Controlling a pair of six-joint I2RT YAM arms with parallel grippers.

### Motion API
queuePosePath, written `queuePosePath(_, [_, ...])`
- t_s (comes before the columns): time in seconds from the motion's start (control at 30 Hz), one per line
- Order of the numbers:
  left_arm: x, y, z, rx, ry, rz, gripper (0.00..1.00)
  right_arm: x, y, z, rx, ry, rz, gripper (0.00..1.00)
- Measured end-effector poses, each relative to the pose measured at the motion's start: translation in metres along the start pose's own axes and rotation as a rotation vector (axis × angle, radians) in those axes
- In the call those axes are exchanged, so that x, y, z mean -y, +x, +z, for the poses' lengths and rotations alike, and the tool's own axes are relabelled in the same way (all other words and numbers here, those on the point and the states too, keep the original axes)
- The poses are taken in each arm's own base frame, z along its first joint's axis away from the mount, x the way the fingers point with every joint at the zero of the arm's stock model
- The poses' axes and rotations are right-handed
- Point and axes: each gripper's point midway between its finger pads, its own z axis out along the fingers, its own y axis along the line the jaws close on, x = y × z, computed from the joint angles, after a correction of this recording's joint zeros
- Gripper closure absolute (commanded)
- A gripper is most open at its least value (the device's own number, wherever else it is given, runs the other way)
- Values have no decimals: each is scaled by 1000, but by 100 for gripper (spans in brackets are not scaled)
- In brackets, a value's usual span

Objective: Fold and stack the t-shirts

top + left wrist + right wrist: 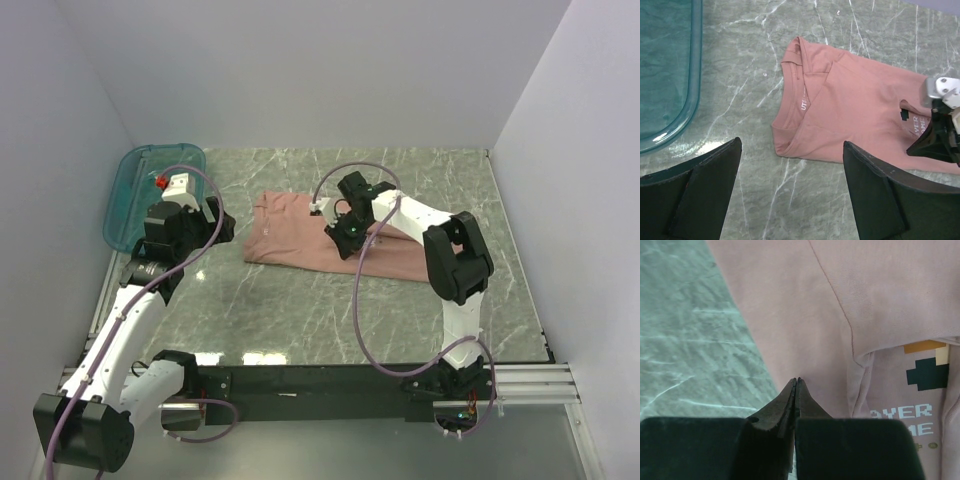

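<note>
The right gripper is pinched fully closed, its tips down on the folded pink t-shirt, with the print at its 3 o'clock. The left gripper hangs wide open with nothing in it, above the marble table. In the top view, the shirt lies at its 3 o'clock and the teal bin at its 10 o'clock.

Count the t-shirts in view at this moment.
1. The pink t-shirt lies partly folded in the middle of the table, right of the teal bin, with the right claw over it. Another shirt folded underneath could be hidden.
</note>
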Motion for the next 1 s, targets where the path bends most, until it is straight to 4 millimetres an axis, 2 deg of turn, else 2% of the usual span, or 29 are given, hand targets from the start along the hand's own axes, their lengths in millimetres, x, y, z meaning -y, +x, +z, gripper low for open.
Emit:
queuePosePath(0.27, [-1,2,2,-8,-3,0,13,17,9,4,-65,106,20,100])
queuePosePath(0.33, [-1,2,2,-8,-3,0,12,22,11,5,-76,132,27,94])
queuePosePath(0.37, [-1,2,2,-8,-3,0,12,25,13,6,-83,148,33,87])
queuePosePath(0.4, [-1,2,2,-8,-3,0,13,29,15,7,-91,165,38,68])
queuePosePath(0.47, [-1,2,2,-8,-3,0,13,40,20,8,-112,227,60,43])
queuePosePath(0.5, [-1,2,2,-8,-3,0,12,45,23,8,-120,255,64,25])
queuePosePath(0.53, [-1,2,2,-8,-3,0,12,51,27,8,-126,296,74,20])
queuePosePath(0.6, [-1,2,2,-8,-3,0,12,58,30,3,-124,348,76,18])
queuePosePath(0.8, [-1,2,2,-8,-3,0,12,79,38,-29,-92,463,128,18])
queuePosePath(0.9, [-1,2,2,-8,-3,0,12,89,41,-52,-43,482,171,20])
queuePosePath(1.0, [0,3,3,-12,0,-1,12,89,41,-82,49,457,204,22])
